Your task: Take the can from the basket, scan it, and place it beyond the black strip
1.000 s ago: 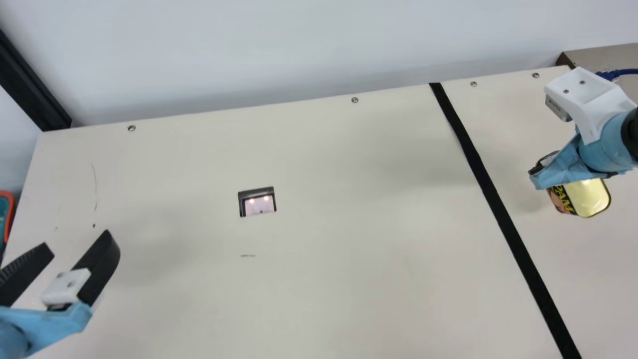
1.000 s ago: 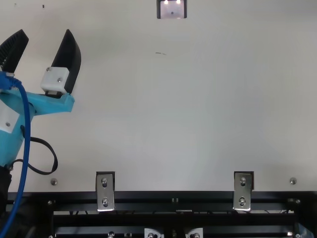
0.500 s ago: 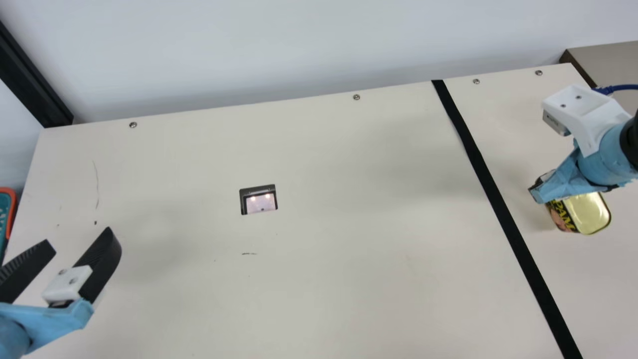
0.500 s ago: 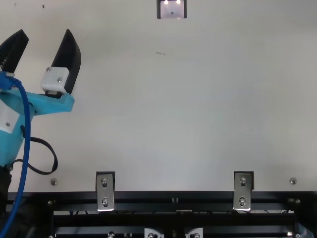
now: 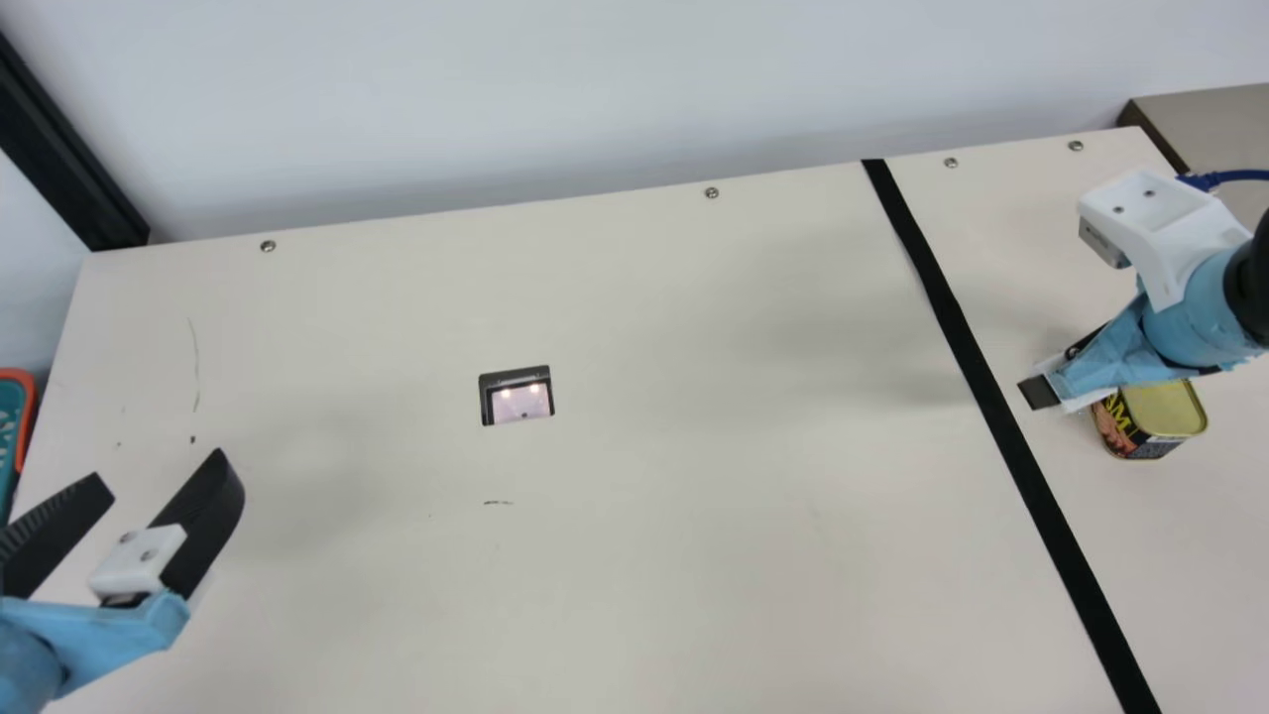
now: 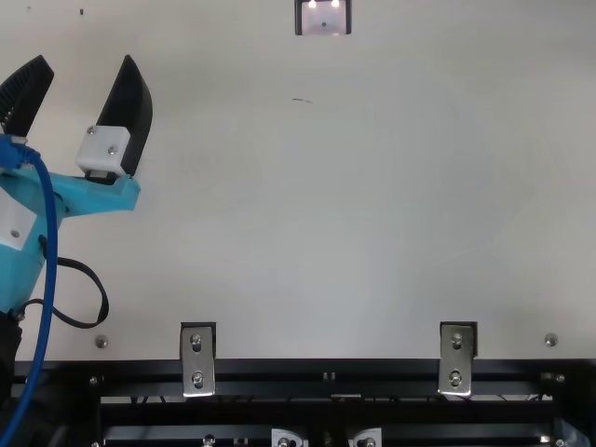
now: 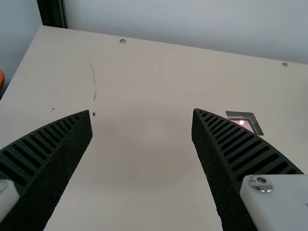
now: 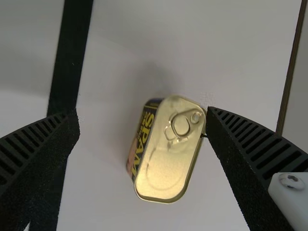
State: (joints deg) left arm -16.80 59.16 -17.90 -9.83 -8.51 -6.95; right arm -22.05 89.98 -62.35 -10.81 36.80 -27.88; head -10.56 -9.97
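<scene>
Right end effector (image 5: 1100, 362): one, over the surface (image 5: 694, 555) on the right side of the black strip (image 5: 967, 347). Fingers apart; in the right wrist view, the can lies between the fingers' lines, its pull-tab end next to one fingertip (image 8: 214, 118); contact with that finger cannot be told.

Can (image 8: 168, 149): one, gold lid up with ring pull, dark printed side towards the black strip. Located right of the strip, near it and apart from it.

Left end effector (image 6: 86, 60): one, well to the left of the strip, with two ribbed fingers spread wide and bare surface between them in the left wrist view.

Scanner (image 5: 517, 397): one, dark frame, pinkish pane with two lit spots, set into the surface left of the strip, well apart from it.

Screws: four along the far edge, two left of the strip, two right (image 5: 951, 162).

Orange-rimmed teal item (image 5: 30, 397): one, far left of the strip, cut by the main view's edge.

Black post (image 5: 64, 149): one, left of the strip, at the surface's far left corner.
</scene>
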